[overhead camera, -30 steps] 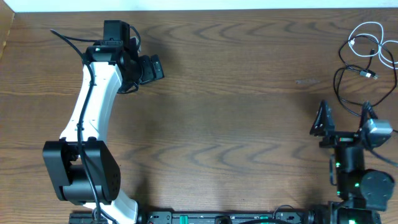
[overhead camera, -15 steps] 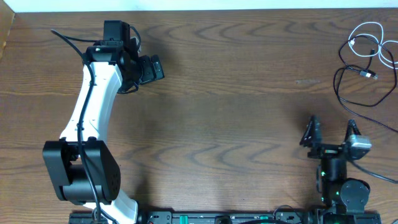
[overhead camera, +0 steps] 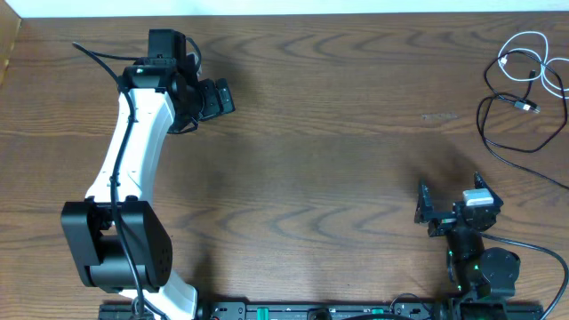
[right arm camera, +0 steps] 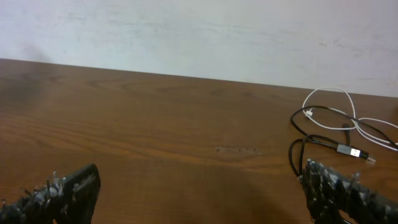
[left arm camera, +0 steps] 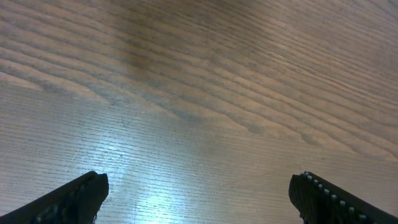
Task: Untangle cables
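The white cable (overhead camera: 503, 59) and the black cable (overhead camera: 526, 105) lie loosely looped together at the far right of the wooden table (overhead camera: 338, 133). In the right wrist view the white cable (right arm camera: 329, 89) loops behind the black cable (right arm camera: 353, 151), whose plug end points right. My right gripper (overhead camera: 451, 197) is open and empty near the front edge, well short of the cables and left of them; its fingers frame bare wood in its own view (right arm camera: 199, 193). My left gripper (overhead camera: 222, 96) is open and empty at the far left, over bare wood (left arm camera: 199, 199).
The white left arm (overhead camera: 133, 151) stretches along the left side of the table. A pale wall (right arm camera: 199, 31) stands behind the table's far edge. A thicker black robot wire (overhead camera: 533, 247) trails from the right gripper.
My right gripper has drawn back toward the front edge and swung left, away from the cables. The left arm and both cables have not moved.
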Robot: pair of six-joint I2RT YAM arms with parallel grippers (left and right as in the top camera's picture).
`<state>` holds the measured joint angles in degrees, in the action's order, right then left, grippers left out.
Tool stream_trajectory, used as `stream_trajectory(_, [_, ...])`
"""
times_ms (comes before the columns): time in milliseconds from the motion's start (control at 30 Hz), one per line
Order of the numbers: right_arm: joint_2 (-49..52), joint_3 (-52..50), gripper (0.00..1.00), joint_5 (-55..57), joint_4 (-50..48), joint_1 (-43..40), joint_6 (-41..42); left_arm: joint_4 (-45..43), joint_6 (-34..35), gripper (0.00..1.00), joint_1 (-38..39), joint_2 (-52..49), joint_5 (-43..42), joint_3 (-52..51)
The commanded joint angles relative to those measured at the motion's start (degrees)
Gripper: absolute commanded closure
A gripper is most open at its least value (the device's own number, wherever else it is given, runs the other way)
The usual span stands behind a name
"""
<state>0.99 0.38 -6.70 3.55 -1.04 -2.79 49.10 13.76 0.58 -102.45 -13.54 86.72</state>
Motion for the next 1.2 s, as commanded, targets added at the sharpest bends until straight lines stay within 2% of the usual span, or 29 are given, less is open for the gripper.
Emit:
stream_trajectory(0, [-0.1, 0.0, 0.01, -0.8, 0.2, 0.3, -1.1, 0.2, 0.3, 0.02, -0.1, -0.1, 0.3, -0.3])
stream_trajectory(433, [-0.1, 0.0, 0.01, -0.8, 0.2, 0.3, -1.1, 0.2, 0.3, 0.02, -0.1, -0.1, 0.3, -0.2])
stream_trajectory(600, [-0.1, 0.0, 0.01, -0.8, 0.2, 0.3, -1.1, 2.3, -0.4, 0.02, -0.4, -0.1, 4.2, -0.3])
stream_trajectory(867, [-0.1, 0.0, 0.01, -0.8, 0.2, 0.3, -1.1, 2.2, -0.4, 0.02, 0.1, 8.4, 4.7, -0.9])
stream_trajectory(1033, [-0.1, 0.0, 0.01, -0.8, 0.2, 0.3, -1.1, -6.9, -1.3, 0.03, 0.9, 19.6, 7.2, -7.6])
stream_trajectory(1100, [-0.1, 0.0, 0.01, -0.8, 0.2, 0.3, -1.1, -12.2, -1.8, 0.02, 0.9, 24.7, 7.2, -12.5])
stream_trajectory(1167, [-0.1, 0.0, 0.01, -0.8, 0.2, 0.3, -1.1, -20.3, -3.6, 0.02, 0.9, 33.6, 7.2, -22.1])
